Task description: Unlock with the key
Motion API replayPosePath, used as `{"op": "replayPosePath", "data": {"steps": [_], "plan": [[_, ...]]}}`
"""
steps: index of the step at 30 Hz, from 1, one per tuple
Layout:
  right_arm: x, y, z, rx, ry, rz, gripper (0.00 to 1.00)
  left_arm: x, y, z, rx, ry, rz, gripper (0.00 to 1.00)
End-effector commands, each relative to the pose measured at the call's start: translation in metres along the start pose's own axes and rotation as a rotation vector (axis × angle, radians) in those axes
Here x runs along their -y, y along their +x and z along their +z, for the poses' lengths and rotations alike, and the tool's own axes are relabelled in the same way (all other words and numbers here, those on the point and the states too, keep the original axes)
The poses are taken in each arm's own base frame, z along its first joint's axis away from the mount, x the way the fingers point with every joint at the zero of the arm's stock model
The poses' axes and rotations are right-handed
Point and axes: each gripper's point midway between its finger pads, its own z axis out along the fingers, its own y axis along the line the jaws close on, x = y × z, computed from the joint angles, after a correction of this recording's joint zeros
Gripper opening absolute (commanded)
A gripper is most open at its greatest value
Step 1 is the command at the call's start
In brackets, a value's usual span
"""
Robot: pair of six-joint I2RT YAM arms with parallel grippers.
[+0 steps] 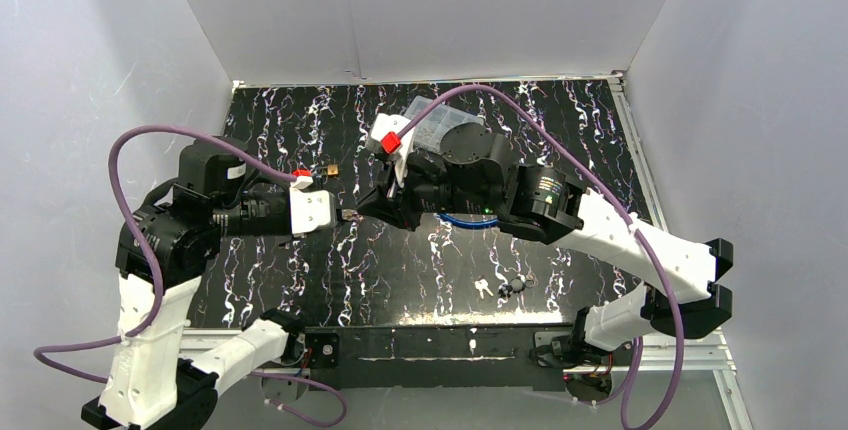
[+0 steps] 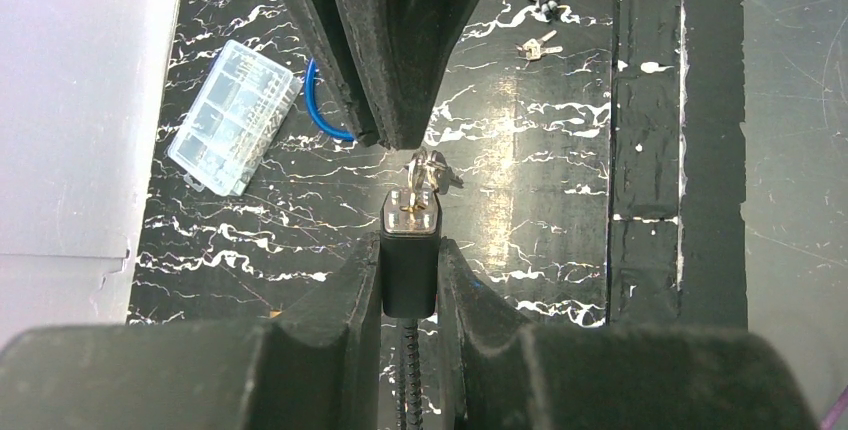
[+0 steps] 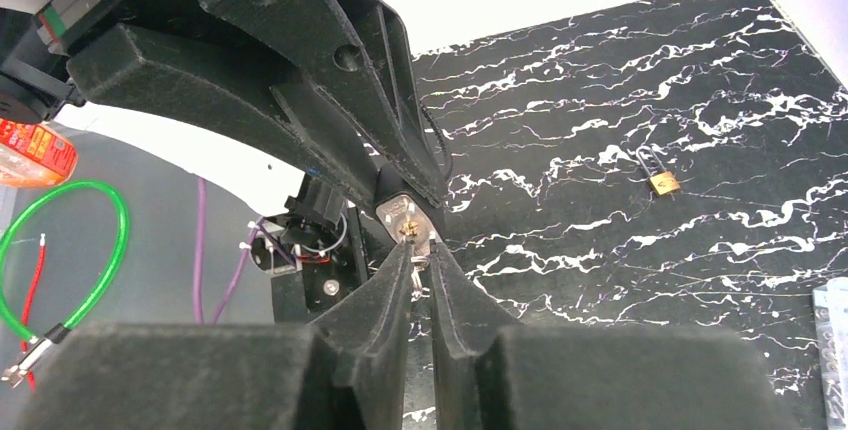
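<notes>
A black padlock [image 2: 409, 275] with a silver face [image 3: 403, 214] is clamped between the fingers of my left gripper [image 2: 410, 247], held up off the table. A silver key [image 2: 424, 172] sticks out of its face. My right gripper [image 3: 418, 248] comes in from the opposite side, and its two fingertips are slightly apart, just short of the key [image 3: 417, 268]. In the top view the left gripper [image 1: 343, 214] and right gripper [image 1: 366, 208] meet tip to tip over the table's middle left, and the lock is mostly hidden between them.
A clear plastic box [image 2: 232, 117] and a blue ring [image 2: 322, 110] lie on the black marbled table [image 1: 560, 120] beyond the right arm. A small brass padlock [image 3: 661, 180] sits apart. Loose keys [image 1: 483, 287] and a key ring with a ball [image 1: 515, 285] lie near the front edge.
</notes>
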Motion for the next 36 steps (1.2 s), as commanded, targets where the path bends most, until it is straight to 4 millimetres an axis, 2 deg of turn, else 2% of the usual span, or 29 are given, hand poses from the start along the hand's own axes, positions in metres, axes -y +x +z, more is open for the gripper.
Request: {"op": "replayPosePath", "data": {"steps": [1,9,25,36], "plan": [[-0.009,-0.009,-0.013,0.039,-0.036,-0.006,0.17,0.003,-0.011,-0.006,0.035,0.002,0.029,0.0],[-0.014,-0.002,-0.015,0.029,-0.061,0.006,0.18,0.004,-0.011,-0.006,0.033,0.003,0.033,0.0],[-0.011,-0.012,-0.003,0.056,-0.055,0.0,0.15,0.005,-0.013,-0.007,0.042,0.005,0.035,0.0],[-0.012,-0.017,0.004,0.068,-0.062,0.003,0.04,0.006,-0.015,-0.009,0.045,0.005,0.039,0.0]]}}
